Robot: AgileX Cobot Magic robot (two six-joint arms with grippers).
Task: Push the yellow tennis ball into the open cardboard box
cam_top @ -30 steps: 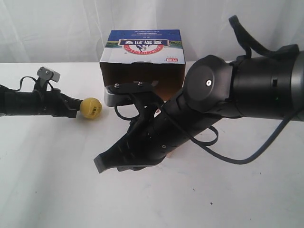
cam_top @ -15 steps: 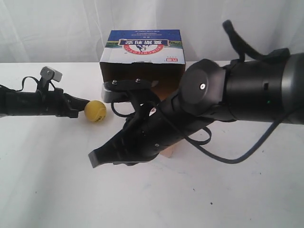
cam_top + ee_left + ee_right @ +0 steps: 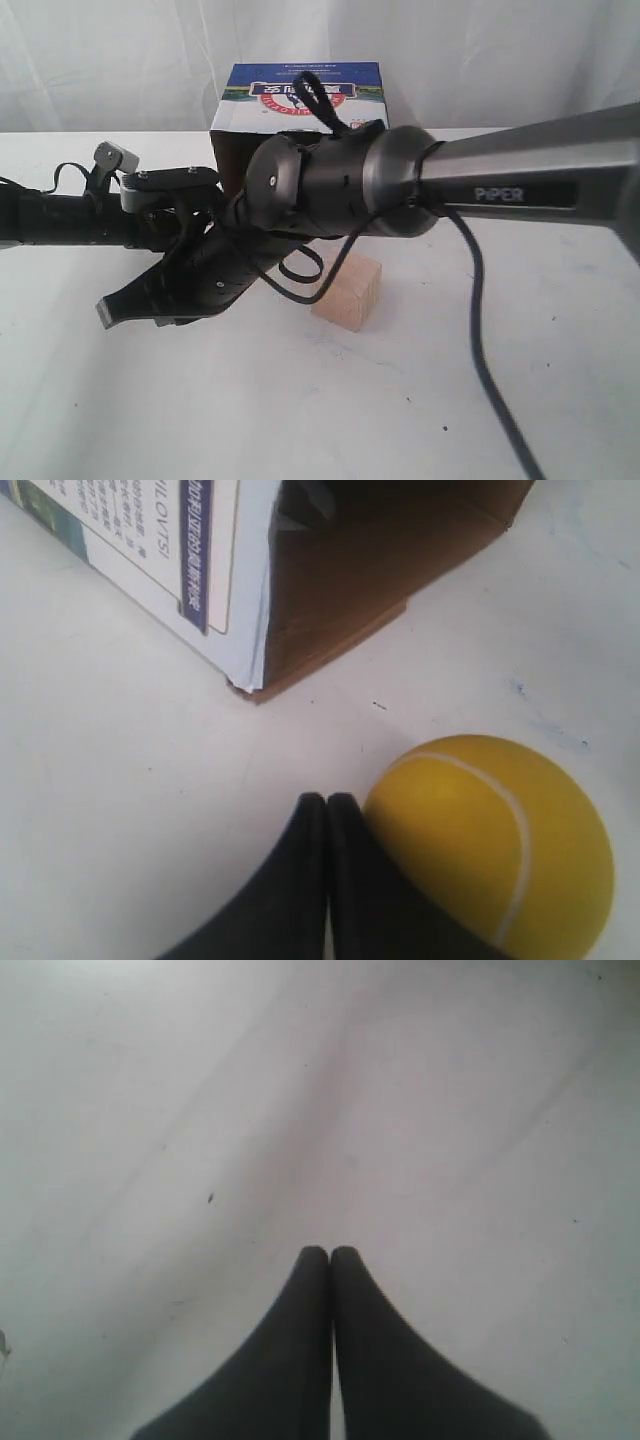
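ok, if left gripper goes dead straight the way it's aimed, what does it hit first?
Probably the open cardboard box, at the edge of its mouth near the corner, though depth is unclear. The left gripper is shut, and the yellow tennis ball sits beside it, not ahead.

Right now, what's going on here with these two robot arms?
The left gripper, shut, sits against the yellow tennis ball on the table, with the open cardboard box and its mouth just ahead; the ball is not yet inside. The right gripper, also shut and empty, reaches across the middle, hiding the ball in the exterior view. A wooden cube sits in front of the box.
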